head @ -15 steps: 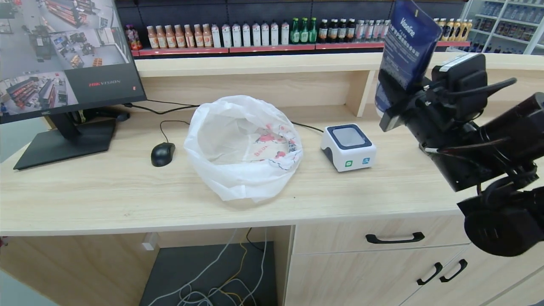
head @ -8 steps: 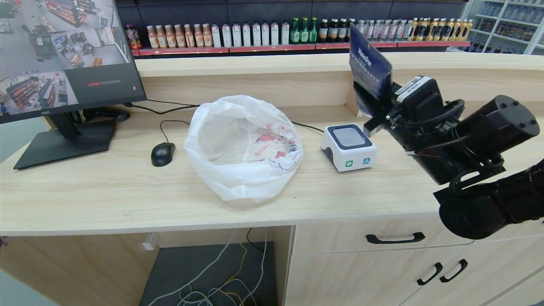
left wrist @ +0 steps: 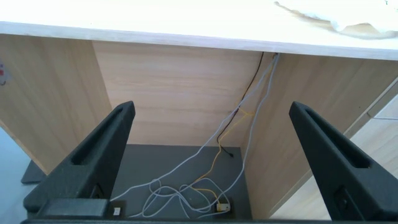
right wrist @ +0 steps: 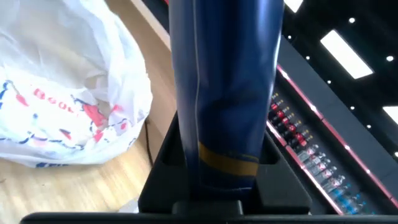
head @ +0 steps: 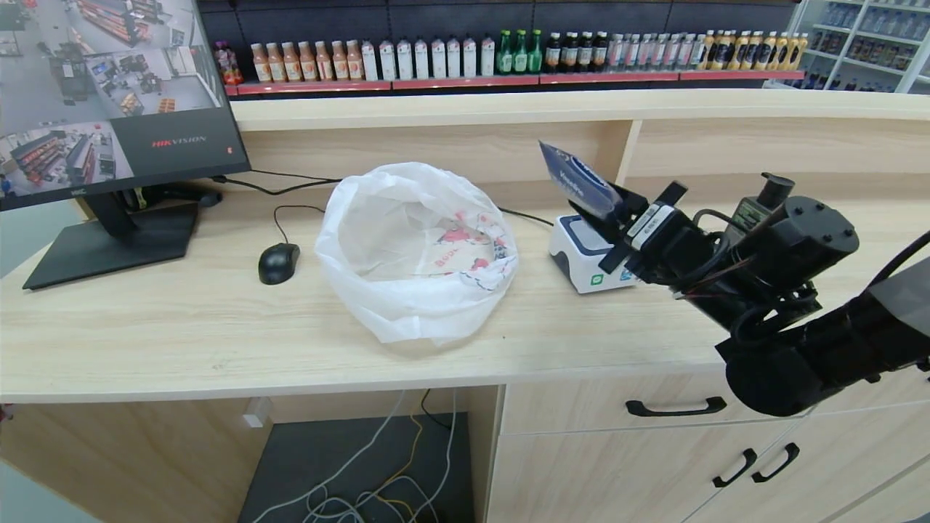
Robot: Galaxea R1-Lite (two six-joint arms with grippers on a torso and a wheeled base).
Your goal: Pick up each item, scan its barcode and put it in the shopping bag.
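- Head view: the blue pouch (head: 581,185) is shown clamped at its lower end between the right fingers (head: 626,203), which are pressed onto it from both sides. It is held tilted just above the scanner (head: 585,258). The shopping bag (head: 414,250) gapes beyond the fingertips on the table (head: 182,327), well apart from the pouch.
- Step in hand: scanning is judged to be under way. The barcode face should be turned toward the scanner window and held close and steady. Which face carries the barcode cannot be told.
- Left wrist view: the left fingers (left wrist: 102,155) are seen spread wide with nothing between them, below the table edge. Loose cables (left wrist: 205,180) lie beyond them.
- Right wrist view: the pouch is seen pinched between both fingers, with the bag's printed plastic off to one side.
- Surface and room: the table is pale wood grain. A mouse (head: 278,263) and monitor (head: 109,94) lie past the bag, a bottle shelf (head: 508,54) stands behind, and drawers (head: 676,407) sit beneath.
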